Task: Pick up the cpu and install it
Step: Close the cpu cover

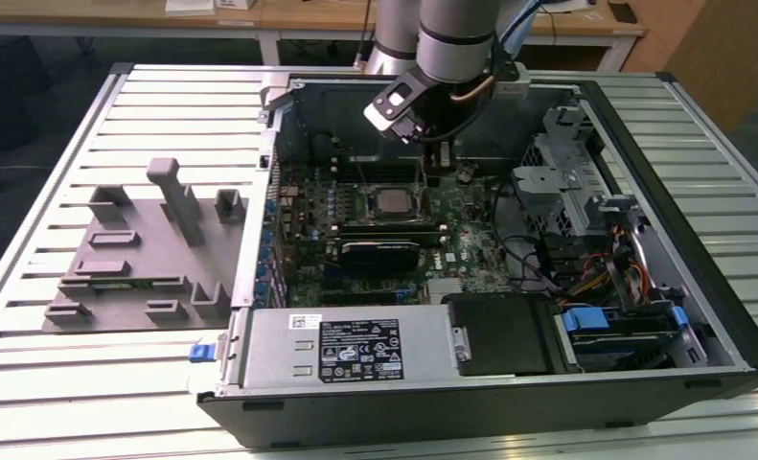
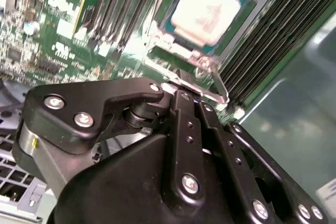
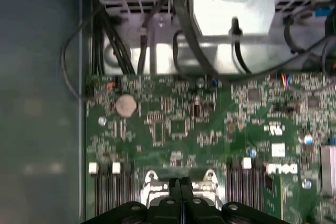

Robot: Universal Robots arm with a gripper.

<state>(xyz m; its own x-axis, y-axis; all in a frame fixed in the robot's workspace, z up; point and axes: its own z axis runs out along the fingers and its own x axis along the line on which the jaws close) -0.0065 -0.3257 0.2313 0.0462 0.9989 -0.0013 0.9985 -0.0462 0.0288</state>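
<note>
The cpu (image 1: 388, 199) lies flat in its metal-framed socket on the motherboard inside the open computer case, silvery top up. In the second wrist view the cpu (image 2: 207, 6) shows pale and bright just beyond my black fingers (image 2: 181, 114). My gripper (image 1: 438, 165) hangs over the board a little behind the socket, toward the exterior view's right. The fingers meet with no gap and nothing shows between them. Their tips (image 3: 181, 183) sit by the socket's metal latch lever (image 2: 212, 85) at the frame's edge (image 3: 152, 176).
Memory slots (image 2: 278, 35) flank the socket. A drive cage (image 1: 570, 163) and loose cables (image 1: 584, 268) crowd the case on the exterior view's right, with the power supply (image 1: 353, 345) in front. A grey block fixture (image 1: 149, 249) stands on the slatted table at the left.
</note>
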